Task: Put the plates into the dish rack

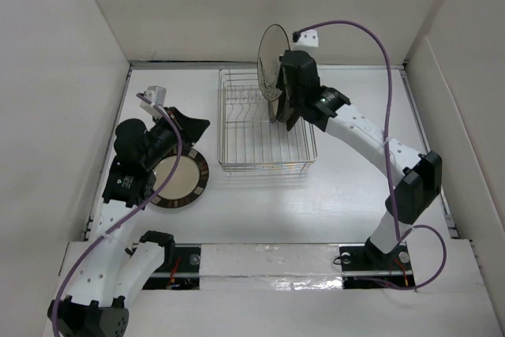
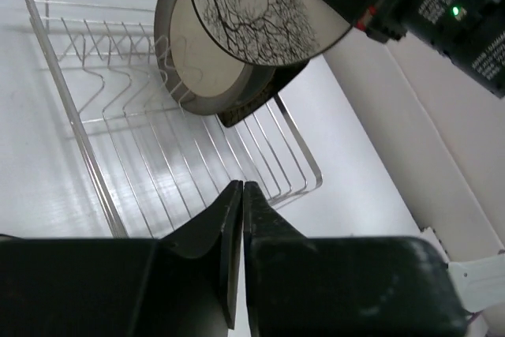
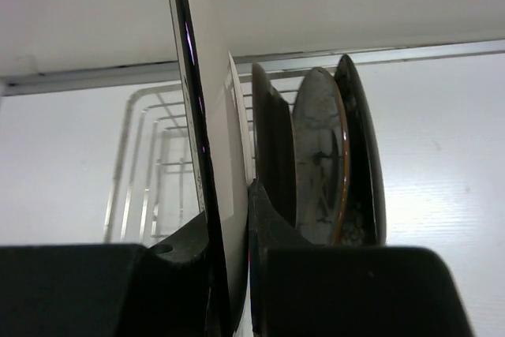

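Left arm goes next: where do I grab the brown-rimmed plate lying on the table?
Probably the rim of the brown-rimmed plate, on the side facing the dish rack, coming from above: it lies flat and that edge is uncovered.

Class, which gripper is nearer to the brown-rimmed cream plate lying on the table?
Left. The left gripper, shut, hovers just beyond the far edge of the brown-rimmed plate; the right gripper is off at the dish rack, clamped on a grey round plate.
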